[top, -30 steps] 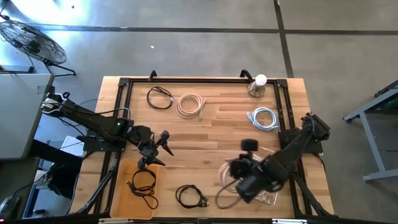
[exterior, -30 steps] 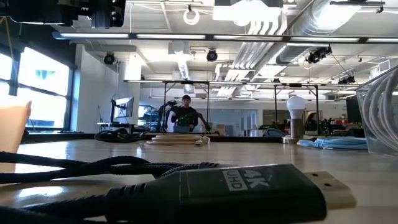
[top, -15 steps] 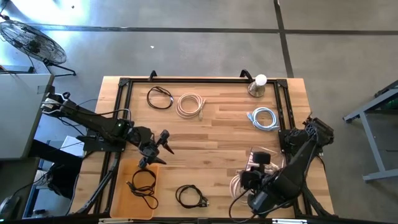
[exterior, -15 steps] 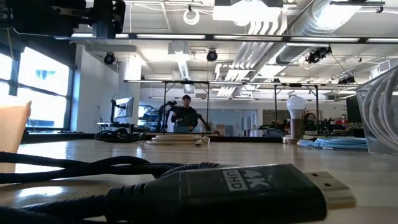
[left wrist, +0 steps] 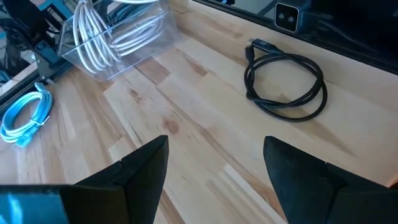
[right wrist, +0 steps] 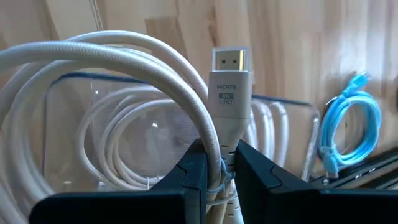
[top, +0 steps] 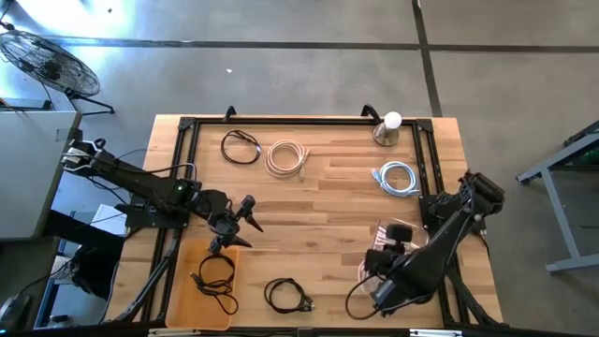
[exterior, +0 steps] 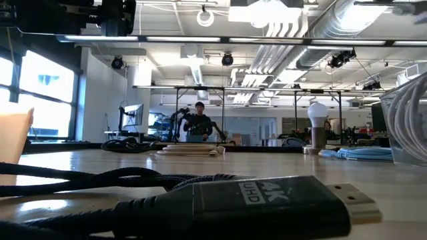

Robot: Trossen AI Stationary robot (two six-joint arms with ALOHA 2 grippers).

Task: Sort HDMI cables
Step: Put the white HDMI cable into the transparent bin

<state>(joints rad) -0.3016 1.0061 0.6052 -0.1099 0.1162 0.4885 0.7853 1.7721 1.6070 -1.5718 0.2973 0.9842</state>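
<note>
Overhead, the right tool hung over the near right part of the wooden bench, its two fingers pinched on a white HDMI cable just below the plug; the coil looped out past the fingers, above a clear plastic bin that already held more white cable coils. A pale blue cable lay on the bench beyond that bin, near the right rail, and it showed again in the right wrist view beside the bin's wall. The left tool waited over the left part of the bench with its fingers spread wide and nothing between them, just above an orange tray in which one black cable lay coiled. Another black HDMI cable lay on the bare wood at the near edge, between the tray and the bin; its plug filled the foreground of the low view. At the far side a further black coil and a cream coil lay side by side, apart from each other, and a white light bulb on a stand stood near the far right corner. In the room behind the bench a person showed far off.
</note>
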